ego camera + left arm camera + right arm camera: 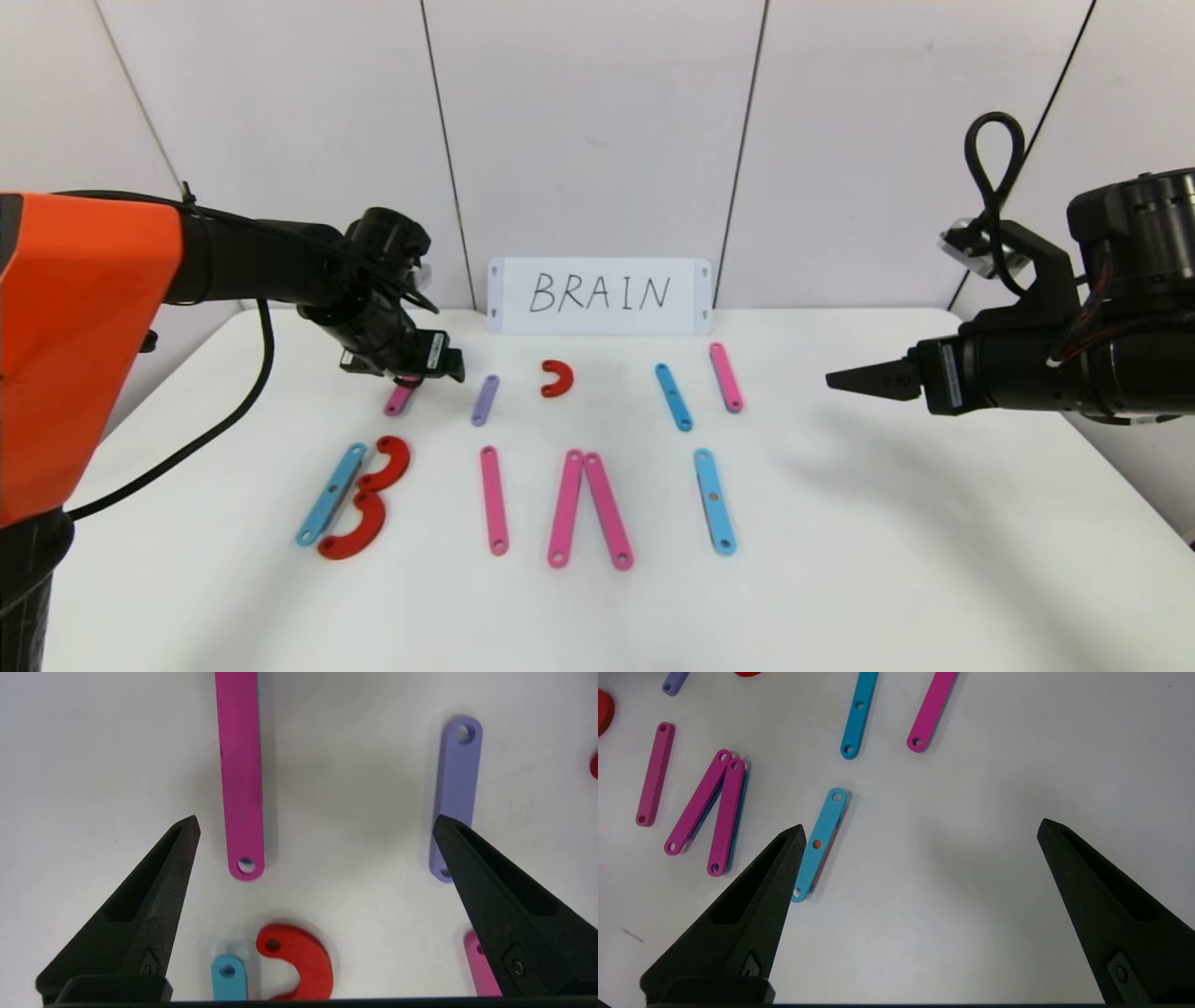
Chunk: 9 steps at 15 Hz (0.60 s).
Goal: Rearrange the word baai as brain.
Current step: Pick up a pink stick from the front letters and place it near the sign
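The strips lie in two rows on the white table [840, 560]. In the front row a light-blue strip [330, 493] and two red curves [387, 464] form a B. To its right lie a single pink strip [494, 499], two pink strips [588, 509] leaning into an inverted V, and a light-blue strip [715, 501]. My left gripper [420, 373] hovers open over the back row, beside a short pink strip [399, 399] and a purple strip [485, 399]. In the left wrist view my left gripper [316, 826] holds nothing between the pink strip [240, 774] and the purple strip [457, 793]. My right gripper [859, 380] is open and empty at the right.
The back row also holds a loose red curve [557, 378], a light-blue strip [673, 397] and a pink strip [726, 377]. A white card [599, 295] handwritten "BRAIN" stands against the back wall. In the right wrist view my right gripper [922, 828] is over bare table beside the light-blue strip [822, 842].
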Each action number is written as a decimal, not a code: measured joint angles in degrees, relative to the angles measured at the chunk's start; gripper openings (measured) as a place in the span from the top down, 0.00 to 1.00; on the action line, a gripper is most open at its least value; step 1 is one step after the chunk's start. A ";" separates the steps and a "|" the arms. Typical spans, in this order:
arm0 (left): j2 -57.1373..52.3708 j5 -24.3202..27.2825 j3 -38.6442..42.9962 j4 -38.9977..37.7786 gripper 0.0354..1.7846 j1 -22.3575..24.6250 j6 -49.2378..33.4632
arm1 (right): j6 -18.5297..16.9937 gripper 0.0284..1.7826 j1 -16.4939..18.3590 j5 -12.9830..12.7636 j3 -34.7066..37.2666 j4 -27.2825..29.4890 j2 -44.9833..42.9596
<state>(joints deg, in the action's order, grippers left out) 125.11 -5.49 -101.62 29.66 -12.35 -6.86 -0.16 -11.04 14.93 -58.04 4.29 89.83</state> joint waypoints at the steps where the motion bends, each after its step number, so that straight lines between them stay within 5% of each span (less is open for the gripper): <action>1: -1.49 -0.74 1.35 0.40 0.02 -1.34 -1.10 | -0.02 0.03 0.00 0.00 0.00 0.04 -0.01; 9: -12.50 -4.57 16.24 0.73 0.02 -16.12 -20.68 | -0.02 0.03 -0.09 -0.02 0.33 0.00 -0.06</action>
<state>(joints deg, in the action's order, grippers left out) 112.62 -10.06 -85.38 30.39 -28.47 -27.54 -0.18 -11.13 14.91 -57.71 4.29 89.77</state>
